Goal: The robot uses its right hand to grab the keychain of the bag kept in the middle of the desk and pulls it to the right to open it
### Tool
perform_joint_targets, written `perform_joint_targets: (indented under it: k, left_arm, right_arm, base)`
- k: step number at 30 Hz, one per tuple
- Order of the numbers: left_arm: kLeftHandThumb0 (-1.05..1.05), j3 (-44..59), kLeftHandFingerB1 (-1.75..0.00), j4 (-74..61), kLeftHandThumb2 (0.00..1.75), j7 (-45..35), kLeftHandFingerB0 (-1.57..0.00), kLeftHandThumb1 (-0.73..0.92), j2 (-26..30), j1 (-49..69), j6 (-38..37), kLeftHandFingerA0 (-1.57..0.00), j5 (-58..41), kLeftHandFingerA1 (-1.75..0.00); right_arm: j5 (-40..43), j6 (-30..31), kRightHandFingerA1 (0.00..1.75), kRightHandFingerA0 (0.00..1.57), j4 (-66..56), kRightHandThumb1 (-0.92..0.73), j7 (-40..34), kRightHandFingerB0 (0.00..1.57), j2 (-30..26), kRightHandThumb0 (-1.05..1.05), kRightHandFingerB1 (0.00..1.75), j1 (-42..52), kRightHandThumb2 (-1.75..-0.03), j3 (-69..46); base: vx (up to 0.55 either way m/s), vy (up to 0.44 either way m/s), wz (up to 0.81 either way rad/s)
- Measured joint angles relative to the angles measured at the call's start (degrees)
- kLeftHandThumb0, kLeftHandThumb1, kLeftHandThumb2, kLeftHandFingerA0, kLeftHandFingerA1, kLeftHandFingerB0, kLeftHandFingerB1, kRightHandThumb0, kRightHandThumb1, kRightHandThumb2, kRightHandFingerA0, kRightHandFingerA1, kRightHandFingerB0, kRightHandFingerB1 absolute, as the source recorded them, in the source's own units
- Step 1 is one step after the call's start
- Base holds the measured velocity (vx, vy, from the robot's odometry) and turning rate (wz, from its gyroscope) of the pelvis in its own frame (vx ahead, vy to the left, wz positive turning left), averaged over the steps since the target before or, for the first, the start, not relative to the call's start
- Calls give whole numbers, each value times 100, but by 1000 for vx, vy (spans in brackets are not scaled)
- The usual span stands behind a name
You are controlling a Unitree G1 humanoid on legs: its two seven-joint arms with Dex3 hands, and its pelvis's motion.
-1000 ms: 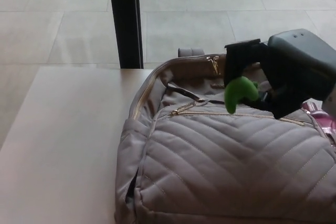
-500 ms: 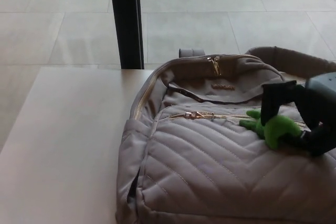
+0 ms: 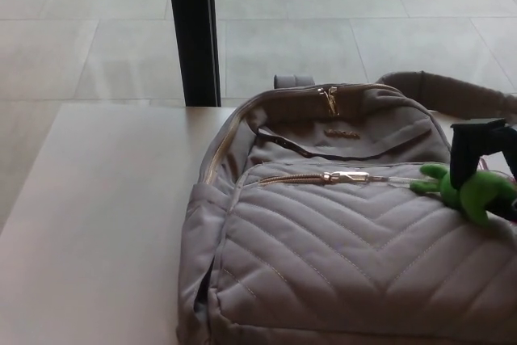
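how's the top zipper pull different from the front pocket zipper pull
The top zipper pull hangs down at the bag's upper edge with nothing attached. The front pocket zipper pull lies sideways, stretched toward the green keychain held by the right hand. Both are gold-coloured metal.

An indoor hall or office-like space is suggested by large pale floor tiles (image 3: 339,30), a black post (image 3: 192,30) and a plain desk (image 3: 97,216).
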Motion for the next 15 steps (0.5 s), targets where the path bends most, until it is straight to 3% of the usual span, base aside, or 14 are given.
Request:
perform_joint_targets:
  k: [1,2,3,4,13,15]
  left_arm:
    - [-71,2,-58,64,58,1,-58,59,1,-13,-16,-65,0,-70]
    - [-71,3,-58,136,58,0,-58,59,2,-33,-44,-65,0,-70]
    - [-68,3,-60,286,58,0,-57,59,7,-81,-88,-64,2,-72]
    - [-70,4,-59,371,58,1,-58,60,7,-104,-118,-63,3,-71]
    - [-71,6,-58,437,58,-4,-58,60,21,-91,-267,-64,6,-69]
    - [-72,11,-58,417,58,-5,-57,60,25,-70,-270,-63,6,-68]
  right_arm:
    - [-8,-6,175,94,17,-56,-6,77,-9,-27,145,-36,-101,-9]
    - [-14,-6,175,94,24,-56,-9,77,-15,-27,145,-57,-101,-16]
    - [-23,-3,136,120,25,-51,-9,97,-18,-35,117,-81,-110,-28]
    - [-32,-2,175,93,28,-54,-12,76,-22,-25,151,-101,-104,-46]
    - [-98,26,175,91,77,-55,-23,71,-128,-23,161,-172,-105,-337]
    - [-101,5,175,94,113,-53,-39,84,-165,-23,146,-169,-114,-396]
  base:
    - [0,0,0]
    - [0,0,0]
    - [0,0,0]
    - [0,0,0]
    - [0,0,0]
    - [0,0,0]
